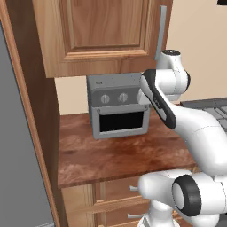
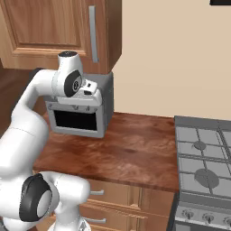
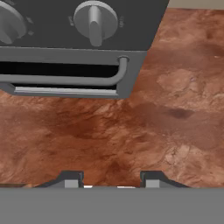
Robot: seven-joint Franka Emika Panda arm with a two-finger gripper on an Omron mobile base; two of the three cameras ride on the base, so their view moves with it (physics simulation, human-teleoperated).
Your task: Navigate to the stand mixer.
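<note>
The stand mixer is out of view. My arm is folded up over a brown wooden counter (image 1: 124, 155), and its hand (image 2: 90, 88) hangs just in front of a grey boxy toaster oven (image 1: 119, 111) with three knobs. In the hand view my gripper (image 3: 111, 181) points down at the bare counter (image 3: 175, 113) beside the oven's door handle (image 3: 87, 81). Its two fingertips (image 3: 72, 179) stand apart with nothing between them, so it is open.
A wooden wall cabinet (image 1: 102, 31) hangs above the toaster oven. A grey gas stove (image 2: 203, 167) adjoins the counter on the right. A tall grey panel (image 1: 17, 155) and a wooden side wall close off the left. Drawers (image 2: 117, 203) sit under the counter.
</note>
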